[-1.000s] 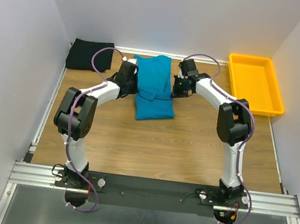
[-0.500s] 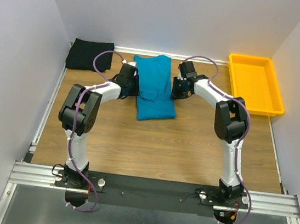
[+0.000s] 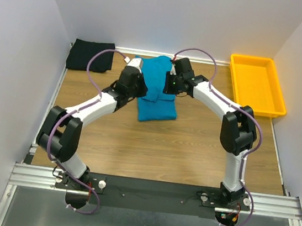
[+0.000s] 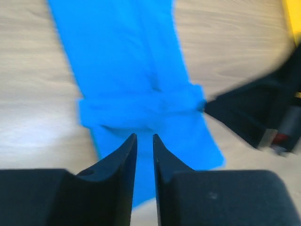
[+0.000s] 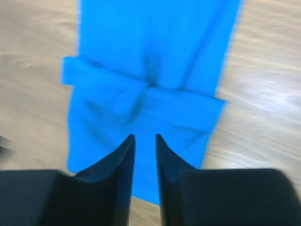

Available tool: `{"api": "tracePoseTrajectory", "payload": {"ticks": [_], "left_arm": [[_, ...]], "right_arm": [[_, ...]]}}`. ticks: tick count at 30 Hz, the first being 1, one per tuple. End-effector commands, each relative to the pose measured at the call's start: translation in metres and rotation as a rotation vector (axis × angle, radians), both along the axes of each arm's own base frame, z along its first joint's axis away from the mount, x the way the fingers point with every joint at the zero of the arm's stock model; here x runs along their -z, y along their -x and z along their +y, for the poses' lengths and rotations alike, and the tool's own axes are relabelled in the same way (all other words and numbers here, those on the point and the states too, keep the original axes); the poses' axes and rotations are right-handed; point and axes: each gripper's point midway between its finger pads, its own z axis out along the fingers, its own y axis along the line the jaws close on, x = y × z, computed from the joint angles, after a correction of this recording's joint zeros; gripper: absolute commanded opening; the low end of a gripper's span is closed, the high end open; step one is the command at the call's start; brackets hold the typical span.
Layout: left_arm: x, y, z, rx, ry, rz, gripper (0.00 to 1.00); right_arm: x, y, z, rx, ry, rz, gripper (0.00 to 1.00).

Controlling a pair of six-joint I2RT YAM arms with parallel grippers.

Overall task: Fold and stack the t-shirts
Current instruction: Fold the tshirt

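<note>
Evidently the fold of the teal t-shirt (image 3: 156, 91) was the step in hand: it lay on the wooden table (image 3: 191, 146) at the far middle as a long, narrow strip running from far to near, its sides apparently turned in, and a crumpled band of cloth crossed it about halfway along. Both arms reached in over its far half, one from each side. The left gripper (image 4: 144, 136) hung above the cloth with its jaws a thin slit apart and nothing between them; blue fabric showed through the gap. The right gripper (image 5: 144, 136) was the same, its jaws narrowly parted over the strip and empty. Both wrist views were blurred, but neither gripper's fingertips touched the cloth. The black t-shirt (image 3: 90, 55) sat well apart in the far left corner as a compact dark rectangle, which looked already folded, and the yellow tray (image 3: 255, 85) stood at the far right with nothing in it. By my judgement the task was perhaps halfway through, with the lengthwise fold made and the end-to-end fold not yet done. The next move would call for each gripper to pinch one corner of the same end of the strip, lift evenly, and carry it over the other end, keeping the turned-in sides from slipping out. Then the two shirts would need stacking.
</note>
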Motion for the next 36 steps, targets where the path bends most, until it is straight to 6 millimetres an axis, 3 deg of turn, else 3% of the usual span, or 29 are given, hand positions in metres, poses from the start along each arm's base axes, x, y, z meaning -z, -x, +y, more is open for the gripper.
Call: {"api": "tracePoseTrajectory", "payload": {"ticks": [1, 3, 6, 10, 16, 21, 25, 26, 28, 29, 30, 32, 33, 34, 36], "left_arm": [[0.047, 0.027, -0.02, 0.004, 0.025, 0.111, 0.15], [0.059, 0.031, -0.026, 0.007, 0.033, 0.122, 0.07], [0.076, 0.035, -0.039, 0.019, 0.039, 0.133, 0.03], [0.106, 0.038, -0.048, 0.037, 0.009, 0.186, 0.03], [0.139, 0.06, -0.041, 0.071, -0.056, 0.265, 0.02], [0.15, 0.075, -0.033, 0.077, -0.086, 0.298, 0.02], [0.152, 0.082, -0.029, 0.09, -0.108, 0.305, 0.02], [0.154, 0.085, -0.027, 0.093, -0.117, 0.316, 0.02], [0.154, 0.089, -0.026, 0.103, -0.124, 0.319, 0.02], [0.157, 0.092, -0.024, 0.107, -0.133, 0.33, 0.02], [0.157, 0.095, -0.024, 0.116, -0.139, 0.335, 0.02], [0.155, 0.104, -0.023, 0.135, -0.145, 0.346, 0.02], [0.155, 0.112, -0.025, 0.153, -0.149, 0.36, 0.02], [0.146, 0.115, -0.025, 0.159, -0.139, 0.344, 0.02], [0.146, 0.13, -0.019, 0.16, -0.144, 0.363, 0.02]], "right_arm": [[0.024, 0.021, 0.02, -0.065, -0.05, 0.05, 0.26], [0.032, 0.023, 0.027, -0.077, -0.074, 0.05, 0.19], [0.048, 0.026, 0.034, -0.09, -0.109, 0.076, 0.1], [0.062, 0.029, 0.042, -0.11, -0.137, 0.1, 0.09], [0.07, 0.015, 0.047, -0.087, -0.141, 0.075, 0.08], [0.077, -0.005, 0.049, -0.057, -0.121, 0.047, 0.09], [0.068, -0.048, 0.043, -0.008, -0.106, -0.038, 0.09], [0.058, -0.071, 0.042, 0.007, -0.128, -0.077, 0.09], [0.042, -0.097, 0.039, 0.027, -0.145, -0.133, 0.1], [0.023, -0.118, 0.032, 0.052, -0.165, -0.186, 0.11], [0.027, -0.127, 0.03, 0.061, -0.164, -0.192, 0.15], [0.016, -0.138, 0.027, 0.056, -0.187, -0.213, 0.16], [-0.001, -0.143, 0.021, 0.055, -0.2, -0.241, 0.2], [-0.008, -0.141, 0.022, 0.033, -0.211, -0.246, 0.21], [-0.025, -0.125, 0.02, -0.01, -0.216, -0.246, 0.25]]}}
